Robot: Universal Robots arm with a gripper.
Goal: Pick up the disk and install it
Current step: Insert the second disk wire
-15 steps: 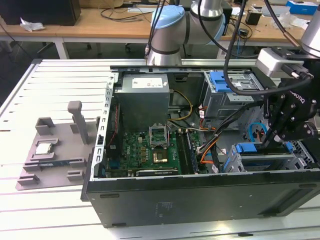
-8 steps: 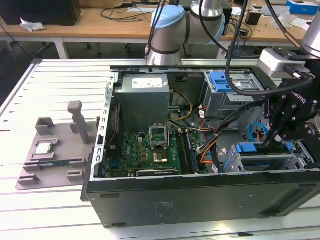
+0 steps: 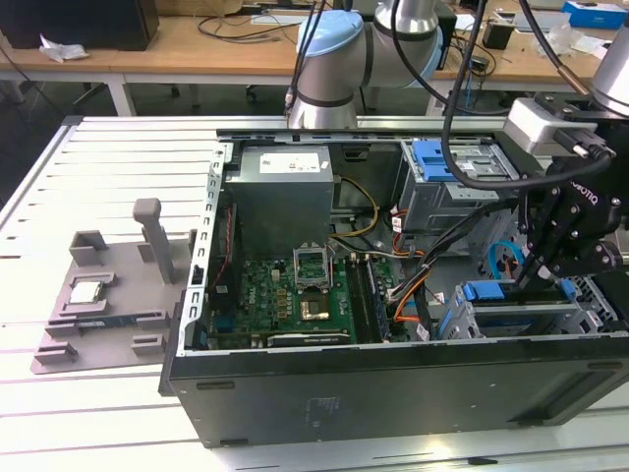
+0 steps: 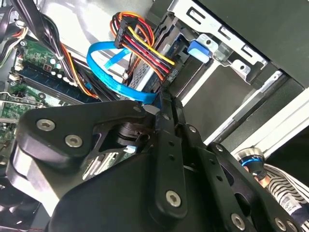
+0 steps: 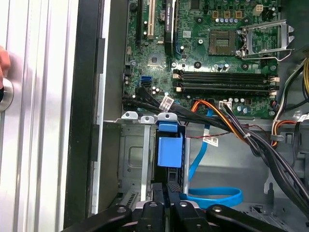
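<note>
Inside an open computer case [image 3: 393,393] lying on a slatted surface [image 3: 59,413], the gripper [image 3: 529,281] reaches down into the drive cage [image 3: 590,317] at the lower right of the exterior view. The disk [image 3: 491,293] stands on edge in that cage, its blue carrier frame uppermost, to the right of the motherboard [image 3: 295,295]. In the first wrist view the disk [image 5: 170,150] sits at the centre of the frame in a slot of the cage [image 5: 130,154], with the gripper [image 5: 168,191] just below it at the bottom edge. The fingers look drawn together with their tips at the disk's edge; we cannot tell whether they pinch it or only press on it. The second wrist view shows the gripper [image 4: 161,99] at centre frame, close beside a blue cable [image 4: 108,72] and a bundle of coloured wires [image 4: 145,43] in the upper half. We judge the pick-up done and the installing in hand: the disk is in its bay, though how deep it sits is hard to read. Seating it calls, in our view, for a straight push along the slot, the loose cable kept clear of the carrier. At the left of the exterior view a grey tray [image 3: 147,324] holds a small chip [image 3: 86,292], well apart from the work.
</note>
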